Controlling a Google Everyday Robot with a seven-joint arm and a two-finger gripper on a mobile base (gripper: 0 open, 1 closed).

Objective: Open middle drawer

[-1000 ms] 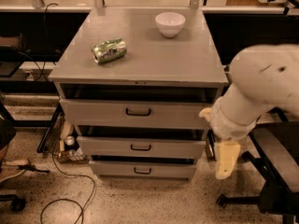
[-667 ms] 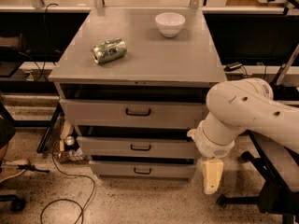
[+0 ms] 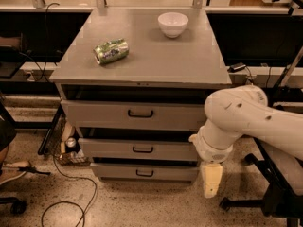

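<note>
The grey cabinet has three drawers. The middle drawer (image 3: 137, 148) is a shallow grey front with a small black centred pull handle (image 3: 142, 150); it looks shut, set back under the taller top drawer (image 3: 135, 115). The lowest drawer (image 3: 142, 172) sits below it. My white arm (image 3: 246, 122) comes in from the right, and the gripper (image 3: 211, 179) hangs pointing down beside the cabinet's lower right corner, right of the middle drawer's handle and not touching it.
On the cabinet top (image 3: 189, 60) lie a green can (image 3: 111, 50) on its side and a white bowl (image 3: 173, 24). Cables and clutter (image 3: 66, 148) lie on the floor at left. A chair base (image 3: 265, 193) stands at right.
My arm has swung left toward the cabinet and the gripper has moved down and left, nearer the drawers' right end. The drawers have not moved.
</note>
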